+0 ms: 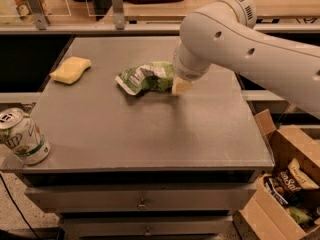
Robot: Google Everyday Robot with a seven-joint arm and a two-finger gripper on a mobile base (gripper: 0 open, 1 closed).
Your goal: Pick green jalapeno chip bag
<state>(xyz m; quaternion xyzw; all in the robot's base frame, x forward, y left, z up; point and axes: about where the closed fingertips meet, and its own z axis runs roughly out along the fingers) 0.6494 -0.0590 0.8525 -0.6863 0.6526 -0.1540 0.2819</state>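
Tool (pixel 179 85) touches right end of crumpled, light-green-and-white chip bag (pixel 142 78).

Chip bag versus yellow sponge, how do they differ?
The green jalapeno chip bag is crinkled, green and white with lettering; the yellow sponge is smooth and plain. The bag is longer than the sponge. The gripper is at the bag's right end; the sponge sits apart near the left edge. Both lie on the grey table.

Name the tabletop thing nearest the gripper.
The wrinkly light-green foil chip bag, with the gripper at its right end; the yellow sponge and green-white soda can lie farther left.
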